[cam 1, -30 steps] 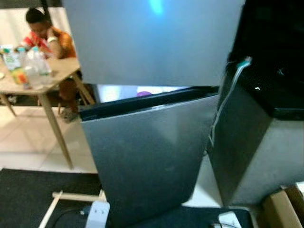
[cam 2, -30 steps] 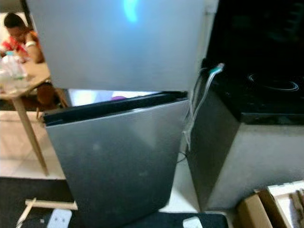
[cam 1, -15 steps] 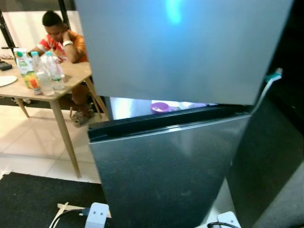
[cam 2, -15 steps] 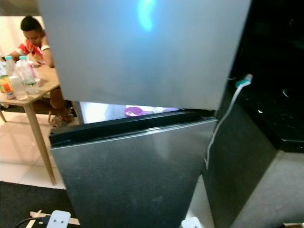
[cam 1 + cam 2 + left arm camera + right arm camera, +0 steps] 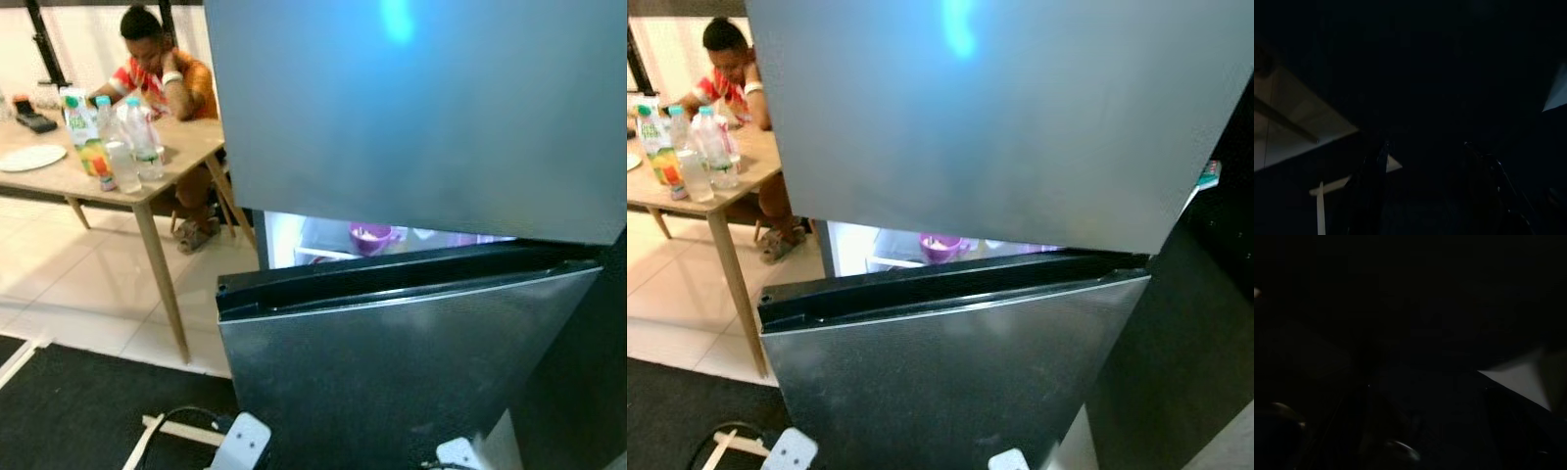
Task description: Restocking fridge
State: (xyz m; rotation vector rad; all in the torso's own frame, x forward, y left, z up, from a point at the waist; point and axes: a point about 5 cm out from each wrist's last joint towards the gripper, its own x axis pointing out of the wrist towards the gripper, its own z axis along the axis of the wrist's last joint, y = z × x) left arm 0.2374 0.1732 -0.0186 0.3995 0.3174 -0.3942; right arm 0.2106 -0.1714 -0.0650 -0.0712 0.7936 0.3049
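A grey two-door fridge stands right before me. Its upper door (image 5: pixel 411 117) is closed, and the lower door (image 5: pixel 392 372) stands ajar at its left side. Through the gap the lit inside shows a purple bowl (image 5: pixel 369 236) on a shelf. A wooden table (image 5: pixel 59 181) at the left carries water bottles (image 5: pixel 142 142) and a juice carton (image 5: pixel 80 122). My left gripper (image 5: pixel 1427 191) hangs in the dark with its two fingers apart and nothing between them. The right wrist view is nearly black.
A person (image 5: pixel 162 69) sits behind the table, beside a white plate (image 5: pixel 31 158). A black mat (image 5: pixel 78 411) lies at the fridge's foot. A dark cabinet (image 5: pixel 1205 343) stands close on the fridge's right.
The whole picture has shifted: the camera has swung left and come nearer the fridge. More of the lit gap and the purple bowl show now. The doors look unmoved.
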